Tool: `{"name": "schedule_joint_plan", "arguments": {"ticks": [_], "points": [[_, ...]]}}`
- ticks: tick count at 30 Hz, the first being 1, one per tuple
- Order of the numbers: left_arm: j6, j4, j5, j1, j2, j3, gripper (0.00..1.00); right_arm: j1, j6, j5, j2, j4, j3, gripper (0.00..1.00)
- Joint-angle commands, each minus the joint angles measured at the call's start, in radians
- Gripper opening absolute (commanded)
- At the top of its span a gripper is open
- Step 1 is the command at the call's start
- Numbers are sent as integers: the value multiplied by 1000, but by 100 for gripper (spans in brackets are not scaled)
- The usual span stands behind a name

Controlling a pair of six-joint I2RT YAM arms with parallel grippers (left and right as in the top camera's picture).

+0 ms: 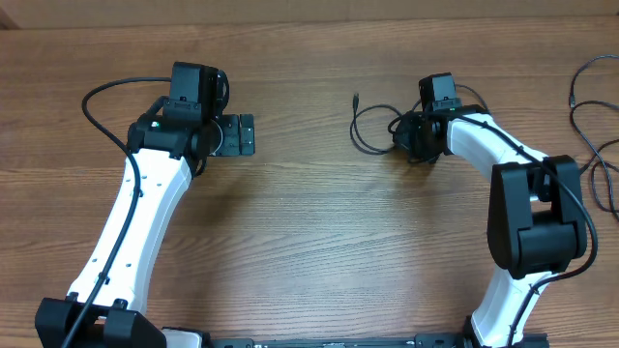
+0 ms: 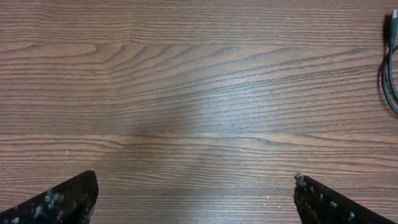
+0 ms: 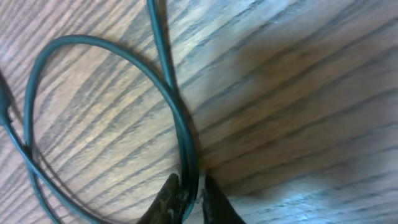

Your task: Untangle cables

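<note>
Your right claw [image 3: 194, 202] is pinched almost closed on the thin black flexible cable [image 3: 180, 118]; in its wrist view the two dark fingertips [image 3: 171, 199] squeeze the cord just below where the strands of a round loop run together, low against the brown wood-grain table [image 3: 298, 93]; from overhead you see this claw at the right-centre of the table, with the cable's loop spread just to its left and a small plug end pointing toward the far edge. More thin black cords [image 1: 590, 106] lie loose at the far right edge, well apart from the held one. Your left claw [image 2: 196, 208] stands wide, nothing between its fingers, above bare wood; a short stretch of black cord shows at the right edge of its wrist view.
</note>
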State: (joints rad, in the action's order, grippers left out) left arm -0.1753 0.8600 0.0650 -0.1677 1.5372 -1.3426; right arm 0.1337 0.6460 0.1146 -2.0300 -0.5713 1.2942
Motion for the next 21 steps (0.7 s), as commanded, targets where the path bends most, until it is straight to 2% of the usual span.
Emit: {"name": "schedule_joint_plan", "arguments": {"ticks": [1,10,13,15,21], "points": [[22,-3,13,4,-13,-8,100,-3,-30,-107,-60,-40,-47,4],[22,-3,13,4,-13,-8,100,-3,-30,-94,-59,-42,-44,4],[22,-3,13,4,-13,-8,100,-3,-31,-95,-57,-90,4,4],[22,-4,13,4,-13,-8,100,-5,-50,-95,-49,-137,67,4],[22,-4,13,4,-13,-8,100,-5,-80,-177,3,-356,401,4]]}}
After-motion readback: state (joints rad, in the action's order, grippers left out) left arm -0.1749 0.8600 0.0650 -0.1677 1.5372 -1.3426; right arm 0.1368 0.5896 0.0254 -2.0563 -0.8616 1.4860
